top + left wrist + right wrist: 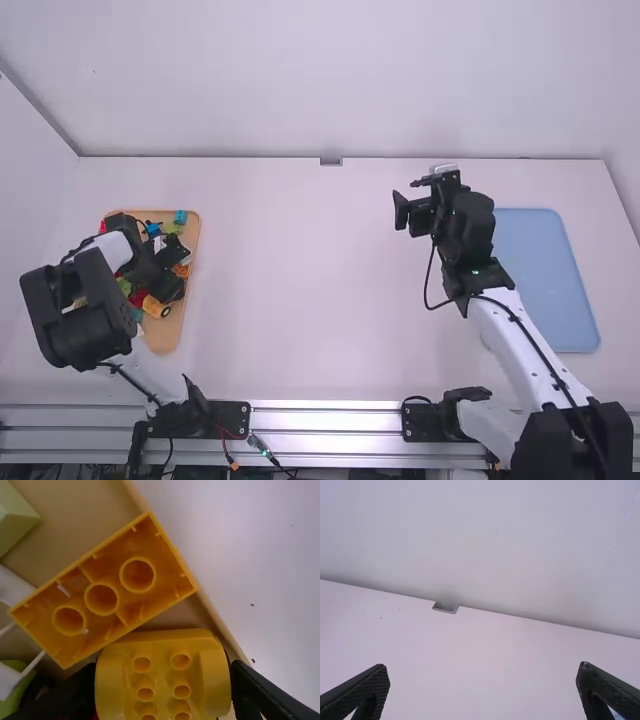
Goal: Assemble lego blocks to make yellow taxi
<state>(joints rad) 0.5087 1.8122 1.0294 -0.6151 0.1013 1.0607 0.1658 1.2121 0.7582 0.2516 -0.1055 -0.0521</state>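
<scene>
Blue tray [545, 270] just lying on the right side of the white bench [310, 290], pale wall [320, 80] behind, and there's a little grey piece [331, 161] at the back edge, roughly mid-bench.

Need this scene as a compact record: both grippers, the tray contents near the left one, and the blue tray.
left_gripper: at the tan tray, at the yellow block; hold unclear
yellow_block: two rows of round hollows facing the camera
orange_block: beside the yellow block; underside up, three tubes showing
pale_green_block: in the tan tray, near the orange block
right_gripper: fingers apart, nothing between them
blue_tray: on the table, right side in the high view
</scene>
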